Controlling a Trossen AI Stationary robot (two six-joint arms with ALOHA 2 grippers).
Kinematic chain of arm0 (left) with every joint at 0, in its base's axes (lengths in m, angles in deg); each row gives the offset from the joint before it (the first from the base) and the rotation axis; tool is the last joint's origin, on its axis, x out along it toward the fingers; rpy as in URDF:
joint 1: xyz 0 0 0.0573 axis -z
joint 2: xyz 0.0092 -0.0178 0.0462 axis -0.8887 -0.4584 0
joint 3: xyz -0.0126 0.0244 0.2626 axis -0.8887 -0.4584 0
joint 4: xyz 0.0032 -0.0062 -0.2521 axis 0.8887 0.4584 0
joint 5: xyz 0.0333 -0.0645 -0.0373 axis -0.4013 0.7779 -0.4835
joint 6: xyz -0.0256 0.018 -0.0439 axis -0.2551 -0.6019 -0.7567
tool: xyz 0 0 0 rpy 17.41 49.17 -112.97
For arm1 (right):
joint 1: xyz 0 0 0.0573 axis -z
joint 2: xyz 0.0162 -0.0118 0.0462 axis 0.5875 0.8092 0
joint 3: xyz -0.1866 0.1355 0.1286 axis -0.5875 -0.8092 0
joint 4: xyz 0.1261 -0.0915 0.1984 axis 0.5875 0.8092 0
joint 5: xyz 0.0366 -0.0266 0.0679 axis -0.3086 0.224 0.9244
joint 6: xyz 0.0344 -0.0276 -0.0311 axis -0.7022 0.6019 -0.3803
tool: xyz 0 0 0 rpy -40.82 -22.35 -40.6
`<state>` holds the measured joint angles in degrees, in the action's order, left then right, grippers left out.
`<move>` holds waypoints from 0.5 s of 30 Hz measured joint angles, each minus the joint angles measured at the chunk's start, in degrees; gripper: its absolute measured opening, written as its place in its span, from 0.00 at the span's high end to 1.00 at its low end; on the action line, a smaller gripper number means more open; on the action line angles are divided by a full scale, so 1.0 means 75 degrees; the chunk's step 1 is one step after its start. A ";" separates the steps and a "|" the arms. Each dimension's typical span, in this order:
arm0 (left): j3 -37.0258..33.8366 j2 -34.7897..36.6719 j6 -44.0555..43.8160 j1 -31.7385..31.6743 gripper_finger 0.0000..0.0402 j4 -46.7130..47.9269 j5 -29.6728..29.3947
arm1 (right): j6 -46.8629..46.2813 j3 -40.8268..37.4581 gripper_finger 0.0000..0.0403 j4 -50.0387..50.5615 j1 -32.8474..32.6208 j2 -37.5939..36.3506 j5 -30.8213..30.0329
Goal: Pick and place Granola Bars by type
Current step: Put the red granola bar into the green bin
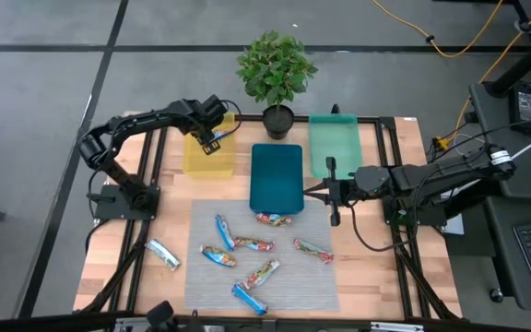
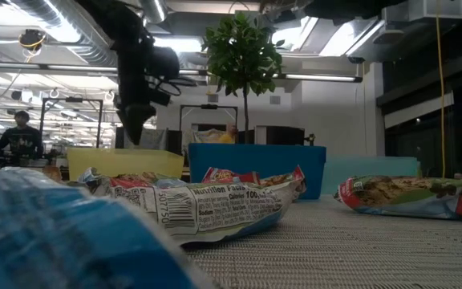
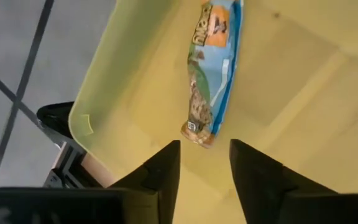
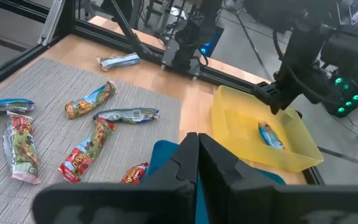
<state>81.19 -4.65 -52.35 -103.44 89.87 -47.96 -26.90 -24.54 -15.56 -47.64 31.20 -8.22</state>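
Bars: seven on the grey mat [image 1: 265,277], an eighth [image 1: 163,254] on bare tabletop [image 1: 123,277] left, a ninth [image 3: 211,68] in the yellow tray [image 1: 208,157] beneath the left gripper [image 3: 204,163], jaws spread, empty. Right gripper [image 4: 197,152] beside the blue tray [image 1: 276,175], jaws pressed together.

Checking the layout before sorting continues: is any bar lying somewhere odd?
One silvery-white and blue bar lies off the grey mat, on bare wood left of it; the other loose bars sit on the mat. One bar lies in the yellow tray.
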 joint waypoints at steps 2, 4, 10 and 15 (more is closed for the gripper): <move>0.0000 0.0226 -0.0135 0.0077 0.65 0.0031 0.0138 | 0.0000 0.0000 0.96 0.0003 0.0002 0.0000 0.0000; 0.0000 0.0522 -0.0258 0.0144 0.64 0.0047 0.0485 | 0.0000 0.0000 0.96 0.0000 0.0002 0.0000 0.0000; 0.0000 0.1725 -0.0693 0.0653 0.66 -0.0004 0.2259 | 0.0000 0.0000 0.96 0.0003 0.0003 0.0000 -0.0003; -0.0249 0.2969 -0.1094 0.1517 0.68 -0.0741 0.3117 | 0.0000 0.0000 0.96 -0.0004 0.0003 0.0000 -0.0003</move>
<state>79.33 17.62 -60.56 -92.07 84.31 -24.59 -26.90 -24.54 -15.59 -47.62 31.20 -8.24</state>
